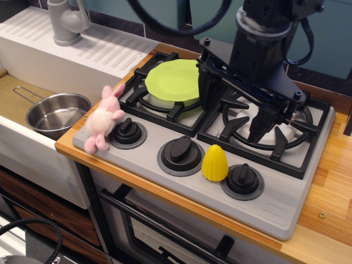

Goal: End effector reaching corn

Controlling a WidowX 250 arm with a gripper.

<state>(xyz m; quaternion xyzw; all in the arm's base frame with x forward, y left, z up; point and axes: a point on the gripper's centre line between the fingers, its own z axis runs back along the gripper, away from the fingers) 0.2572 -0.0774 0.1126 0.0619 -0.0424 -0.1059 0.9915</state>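
Note:
The corn [214, 163] is a small yellow ribbed dome standing on the grey stove panel between the middle knob [180, 150] and the right knob [242, 177]. My black gripper [232, 118] hangs over the right burner [268, 119], behind and above the corn, apart from it. Its two dark fingers [208, 96] are spread wide, and nothing is between them. The jaws are open and empty.
A lime-green plate [175, 80] lies on the left burner. A pink plush rabbit [104, 119] leans by the left knob [127, 130]. A steel pot [56, 114] sits in the sink at left, a grey faucet [67, 21] behind it. The wooden counter [330, 181] runs along the right.

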